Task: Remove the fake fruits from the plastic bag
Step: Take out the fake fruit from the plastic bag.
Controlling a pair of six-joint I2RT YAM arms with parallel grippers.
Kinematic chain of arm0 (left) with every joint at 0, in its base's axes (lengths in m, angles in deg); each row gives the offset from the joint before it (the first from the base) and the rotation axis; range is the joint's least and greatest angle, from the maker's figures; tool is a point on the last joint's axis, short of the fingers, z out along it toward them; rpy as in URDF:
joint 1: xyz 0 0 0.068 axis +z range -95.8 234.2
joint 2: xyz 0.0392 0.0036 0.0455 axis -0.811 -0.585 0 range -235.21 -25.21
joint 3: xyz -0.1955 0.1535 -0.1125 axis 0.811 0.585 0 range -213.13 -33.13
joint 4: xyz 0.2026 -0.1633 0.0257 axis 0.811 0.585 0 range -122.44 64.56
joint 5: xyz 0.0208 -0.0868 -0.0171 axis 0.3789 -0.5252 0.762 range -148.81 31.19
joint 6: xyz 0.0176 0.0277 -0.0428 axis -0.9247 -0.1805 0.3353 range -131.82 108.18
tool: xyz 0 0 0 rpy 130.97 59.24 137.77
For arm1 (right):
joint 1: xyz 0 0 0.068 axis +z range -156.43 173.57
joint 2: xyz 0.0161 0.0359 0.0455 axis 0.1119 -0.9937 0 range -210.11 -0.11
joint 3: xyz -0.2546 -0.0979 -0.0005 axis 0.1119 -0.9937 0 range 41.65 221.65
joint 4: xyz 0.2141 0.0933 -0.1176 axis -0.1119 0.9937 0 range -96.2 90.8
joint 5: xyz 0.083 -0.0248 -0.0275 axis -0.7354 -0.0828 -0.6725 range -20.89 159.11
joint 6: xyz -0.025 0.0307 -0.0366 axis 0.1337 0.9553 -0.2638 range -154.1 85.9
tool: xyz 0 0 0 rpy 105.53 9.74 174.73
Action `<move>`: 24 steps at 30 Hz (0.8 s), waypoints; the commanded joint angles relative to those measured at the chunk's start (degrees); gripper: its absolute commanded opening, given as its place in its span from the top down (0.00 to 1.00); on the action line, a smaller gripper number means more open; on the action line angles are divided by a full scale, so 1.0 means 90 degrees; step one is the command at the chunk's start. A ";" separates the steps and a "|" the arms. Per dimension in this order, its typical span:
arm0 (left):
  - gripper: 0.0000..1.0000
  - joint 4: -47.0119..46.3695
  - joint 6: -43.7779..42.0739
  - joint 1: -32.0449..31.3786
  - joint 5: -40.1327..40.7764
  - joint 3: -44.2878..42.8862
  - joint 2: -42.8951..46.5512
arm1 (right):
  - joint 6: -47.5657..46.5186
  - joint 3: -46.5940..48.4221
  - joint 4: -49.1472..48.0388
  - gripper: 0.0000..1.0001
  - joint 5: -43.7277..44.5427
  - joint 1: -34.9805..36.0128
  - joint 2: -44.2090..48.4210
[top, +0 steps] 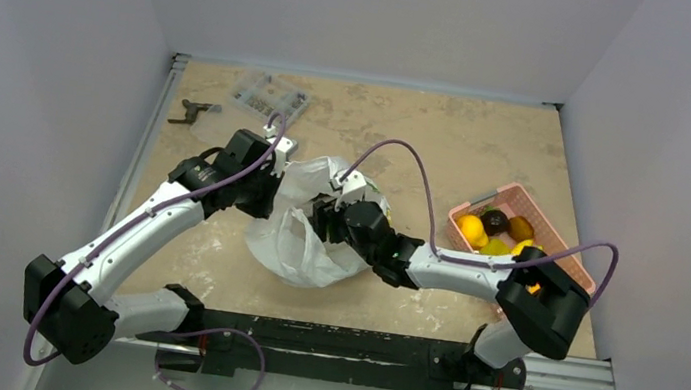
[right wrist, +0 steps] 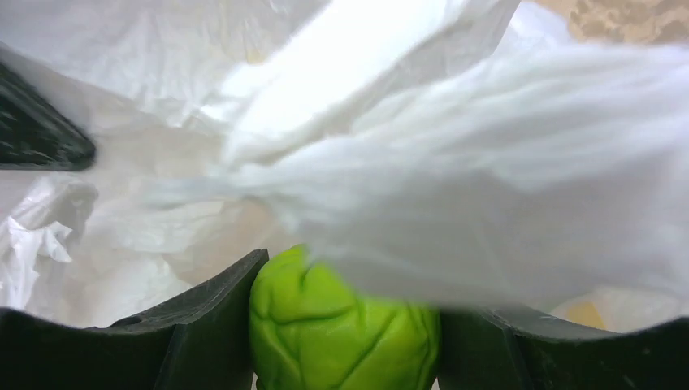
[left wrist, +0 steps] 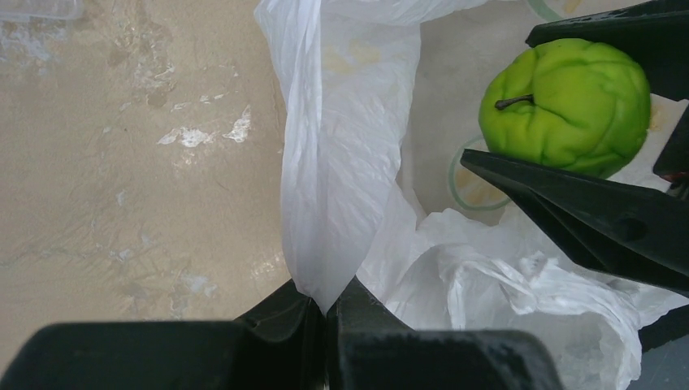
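Observation:
The white plastic bag [top: 300,240] lies crumpled in the middle of the table. My left gripper [top: 279,151] is at its far left side and is shut on a fold of the bag's edge [left wrist: 341,146], holding it up. My right gripper [top: 324,214] reaches into the bag's mouth and is shut on a green lumpy fruit [right wrist: 341,333] between its two fingers. The green fruit also shows in the left wrist view [left wrist: 569,97], held between the right gripper's black fingers [left wrist: 593,211]. Bag film [right wrist: 455,162] hangs between the fruit and the right wrist camera.
A pink slatted basket [top: 557,245] at the right holds orange [top: 471,228], yellow and dark [top: 494,221] fruits. A clear plastic box [top: 269,94] and a small dark tool [top: 193,111] lie at the back left. White walls enclose the table.

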State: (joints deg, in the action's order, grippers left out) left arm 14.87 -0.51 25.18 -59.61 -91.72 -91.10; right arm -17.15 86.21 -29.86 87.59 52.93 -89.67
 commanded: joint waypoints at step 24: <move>1.00 -0.0067 -0.0056 -0.0027 0.0260 -0.0136 0.0203 | 0.0397 -0.1781 0.0392 1.00 0.5259 -0.0234 0.4901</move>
State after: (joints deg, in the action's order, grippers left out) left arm 15.00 -0.51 25.18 -58.06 -91.72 -90.25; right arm -17.57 73.83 -28.11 114.68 52.55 -49.30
